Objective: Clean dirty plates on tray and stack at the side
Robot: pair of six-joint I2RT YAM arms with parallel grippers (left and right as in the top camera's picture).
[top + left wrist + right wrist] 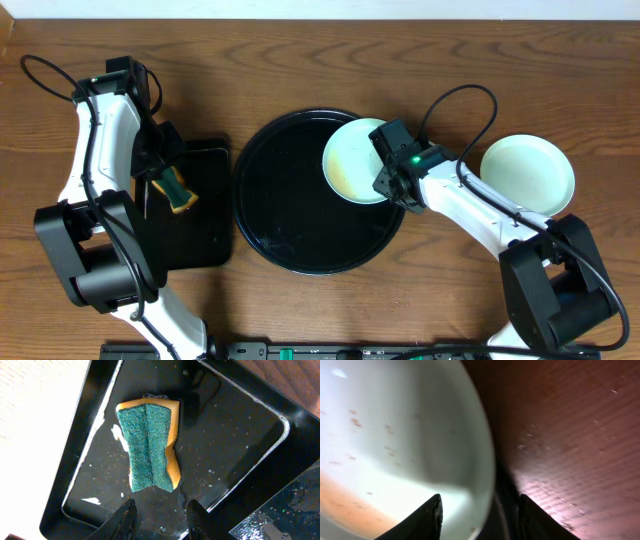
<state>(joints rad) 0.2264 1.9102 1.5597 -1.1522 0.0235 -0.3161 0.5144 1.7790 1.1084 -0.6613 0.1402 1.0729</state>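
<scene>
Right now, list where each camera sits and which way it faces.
Overhead: above the table, looking straight down on the large round glossy black tray; left arm and right arm show.
Left wrist: on the left arm, looking down at the green-and-yellow sponge in the rectangular black tray; left gripper shows.
Right wrist: on the right arm, close on the smeared pale round plastic plate's rim; right gripper straddles it.
Shared: overhead also shows sponge and plate.

Just a dark brown wooden table (300, 60) with grain running left to right. Far edge has a pale whitish strip (350, 6), can't tell if it's wall or floor. Light looks soft and even.
</scene>
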